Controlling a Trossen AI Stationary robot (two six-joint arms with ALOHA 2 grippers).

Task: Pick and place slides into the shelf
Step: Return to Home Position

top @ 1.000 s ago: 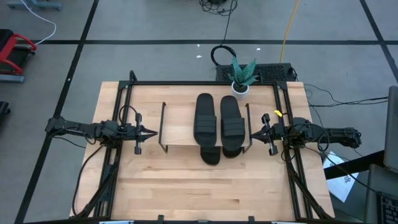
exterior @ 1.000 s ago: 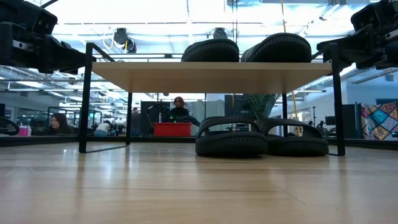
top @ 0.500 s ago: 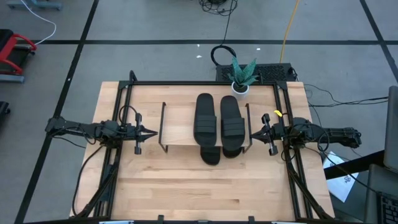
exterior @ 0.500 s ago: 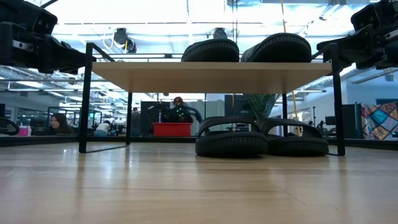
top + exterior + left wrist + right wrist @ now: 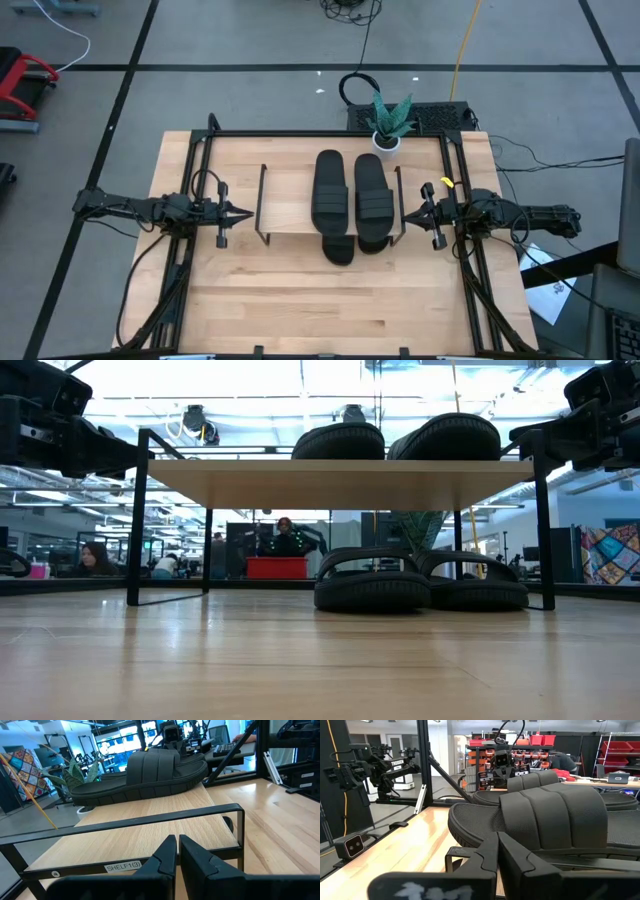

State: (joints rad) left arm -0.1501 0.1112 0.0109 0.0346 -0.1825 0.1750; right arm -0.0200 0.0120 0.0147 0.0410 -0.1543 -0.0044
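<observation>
The shelf (image 5: 290, 205) stands mid-table, its light top board (image 5: 340, 482) on thin black wire side frames. Two black slides (image 5: 328, 190) (image 5: 372, 190) lie side by side on the right half of the board, also seen in the low view (image 5: 338, 440) (image 5: 447, 436). Two more slides (image 5: 370, 582) (image 5: 475, 582) rest on the table under the board, their ends sticking out at the near side (image 5: 340, 248). My left gripper (image 5: 245, 212) hovers shut just left of the shelf. My right gripper (image 5: 408, 213) hovers shut just right of it, facing the nearest slide (image 5: 545, 815).
A small potted plant (image 5: 388, 120) stands at the table's far edge behind the shelf. Black rails (image 5: 300, 133) frame the tabletop along the far, left and right sides. The left half of the shelf board (image 5: 150, 827) is bare. People sit in the room beyond.
</observation>
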